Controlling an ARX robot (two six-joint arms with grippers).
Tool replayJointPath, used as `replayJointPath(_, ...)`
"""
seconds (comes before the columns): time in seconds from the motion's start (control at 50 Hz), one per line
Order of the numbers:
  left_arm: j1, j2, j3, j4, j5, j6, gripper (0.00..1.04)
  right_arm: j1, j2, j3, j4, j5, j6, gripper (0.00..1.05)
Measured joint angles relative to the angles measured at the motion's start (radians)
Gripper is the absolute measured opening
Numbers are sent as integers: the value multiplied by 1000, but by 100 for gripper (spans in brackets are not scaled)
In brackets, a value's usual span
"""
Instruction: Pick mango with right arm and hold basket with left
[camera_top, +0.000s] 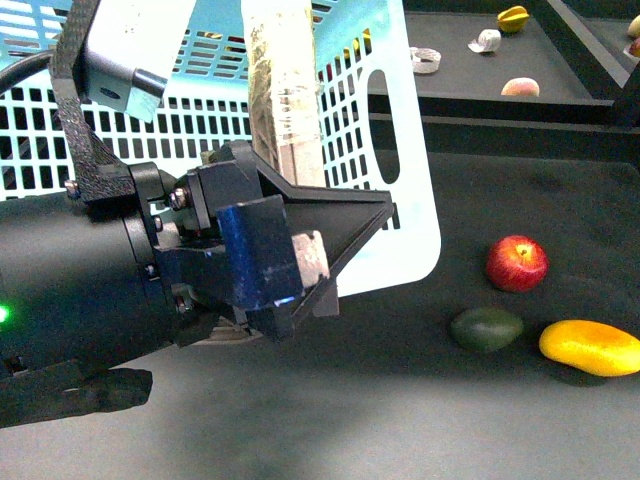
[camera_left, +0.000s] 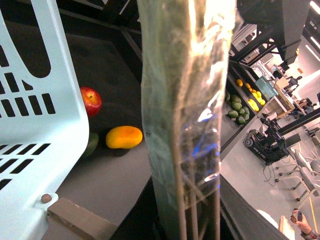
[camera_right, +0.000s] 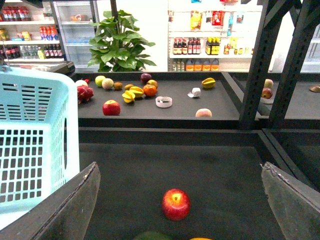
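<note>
Dark shop surface (camera_top: 400, 400): left pincer (camera_top: 305, 255) clenched on the basket (camera_top: 400, 150) handle (camera_top: 285, 90), right pincer (camera_right: 180, 170) released; mango (camera_top: 590, 347) looks smooth, probably slippery, so grab mid-body.

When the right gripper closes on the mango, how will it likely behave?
The mango looks smooth and glossy, so it may slip in a light pinch. Its rounded, elongated body lies on its side, so a push would probably roll it.

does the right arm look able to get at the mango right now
Probably yes. The mango lies uncovered on the dark table beside the avocado and apple, with the basket off to one side. The right gripper is open and facing the fruit, and nothing shows between them.
</note>
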Motion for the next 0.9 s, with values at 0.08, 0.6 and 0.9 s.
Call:
replayJointPath(0.08, -6, 2, -4, 0, -1, 0, 14, 0, 0, 0, 0, 0, 0, 96)
replayJointPath(0.6, -11, 4, -5, 0, -1, 2, 14, 51, 142, 8, 91, 386, -26, 96)
replayJointPath(0.9, -11, 4, -5, 0, 0, 0, 14, -327, 1046, 129, 682, 40, -186, 96)
